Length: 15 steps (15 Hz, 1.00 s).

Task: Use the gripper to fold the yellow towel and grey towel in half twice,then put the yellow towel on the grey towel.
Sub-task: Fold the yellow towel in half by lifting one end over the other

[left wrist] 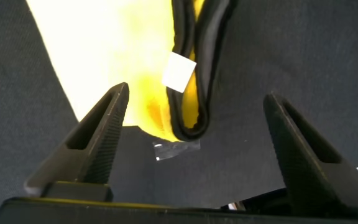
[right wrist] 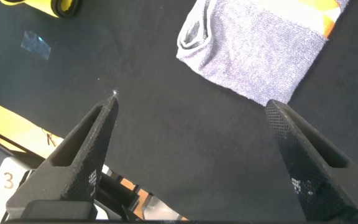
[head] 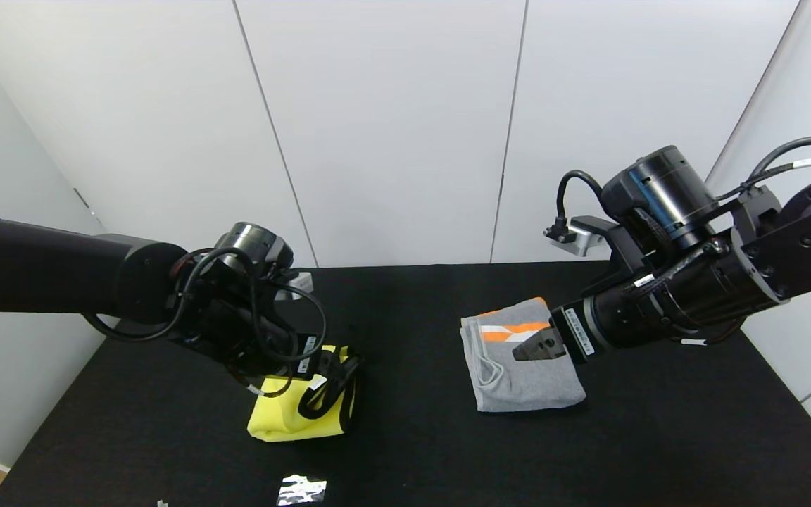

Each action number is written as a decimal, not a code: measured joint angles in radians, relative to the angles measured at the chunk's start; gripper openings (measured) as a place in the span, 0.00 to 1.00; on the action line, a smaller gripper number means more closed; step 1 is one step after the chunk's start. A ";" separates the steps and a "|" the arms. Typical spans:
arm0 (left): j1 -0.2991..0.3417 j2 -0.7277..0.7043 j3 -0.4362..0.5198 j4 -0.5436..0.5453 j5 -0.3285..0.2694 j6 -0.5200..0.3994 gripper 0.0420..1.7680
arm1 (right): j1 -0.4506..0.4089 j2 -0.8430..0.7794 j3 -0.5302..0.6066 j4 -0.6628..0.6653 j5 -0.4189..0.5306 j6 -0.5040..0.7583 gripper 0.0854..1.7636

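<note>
The yellow towel [head: 282, 421] lies folded on the left of the black table, its black edge trim looped up on the side towards the middle. My left gripper [head: 322, 374] hangs just above that edge. In the left wrist view the left gripper [left wrist: 196, 93] is open, and the yellow towel [left wrist: 114, 50], with its white tag [left wrist: 179, 70], lies beyond the fingertips, held by neither. The grey towel [head: 525, 380] lies folded on the right, orange blocks at its far end. My right gripper [head: 536, 348] hovers just in front of it. It is open [right wrist: 191, 104] and empty, above bare table beside the grey towel [right wrist: 260, 50].
A shiny scrap of tape [head: 301, 489] is stuck to the black table [head: 419, 451] near the front edge, in front of the yellow towel. White wall panels stand close behind the table. Bare table separates the two towels.
</note>
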<state>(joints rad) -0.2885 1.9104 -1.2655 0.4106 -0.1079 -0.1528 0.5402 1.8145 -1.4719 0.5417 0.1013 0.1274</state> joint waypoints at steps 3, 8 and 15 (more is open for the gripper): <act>0.003 0.008 0.002 0.000 -0.020 -0.028 0.91 | 0.002 0.002 0.001 0.000 0.000 0.000 0.97; -0.018 0.029 0.019 0.022 -0.098 -0.038 0.94 | 0.002 0.003 0.001 -0.006 -0.001 0.000 0.97; -0.084 0.069 0.029 0.026 -0.125 -0.076 0.96 | -0.003 0.000 0.001 -0.006 0.000 0.000 0.97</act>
<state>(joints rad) -0.3721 1.9791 -1.2364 0.4366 -0.2326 -0.2291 0.5377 1.8140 -1.4711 0.5355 0.1011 0.1274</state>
